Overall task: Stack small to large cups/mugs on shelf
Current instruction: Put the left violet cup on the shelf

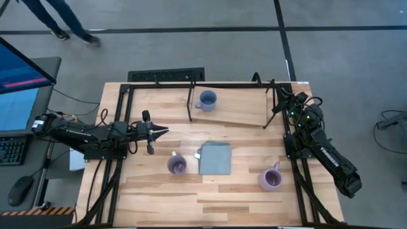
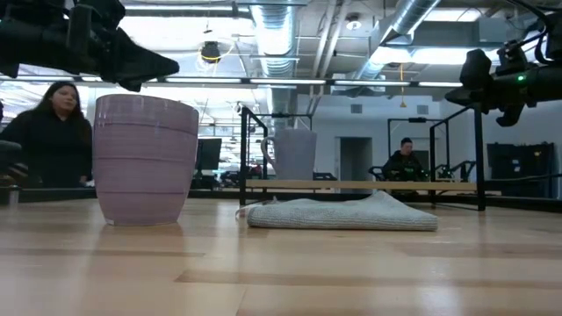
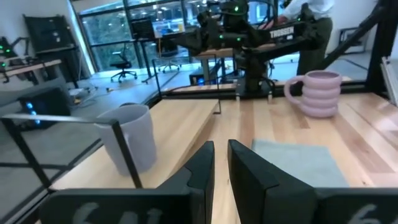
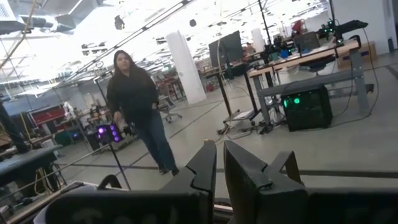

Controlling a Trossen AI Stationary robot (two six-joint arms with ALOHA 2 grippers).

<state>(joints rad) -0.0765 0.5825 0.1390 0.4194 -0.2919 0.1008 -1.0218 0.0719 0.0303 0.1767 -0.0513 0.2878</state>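
Purple mug (image 1: 177, 165) just below-right of left gripper (image 1: 163, 131) (fingers nearly closed, empty); nearer than right gripper (image 1: 277, 89), likewise empty.

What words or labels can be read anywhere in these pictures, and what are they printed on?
"TROSSEN": white letters on the right arm, seen across the table in the left wrist view.
White lettering along the right arm's forearm in the high view: too small to read.
Pale marks on the left gripper housing at the left wrist view's bottom edge: cut off, not readable.
The mugs, cloth and shelf show no text.
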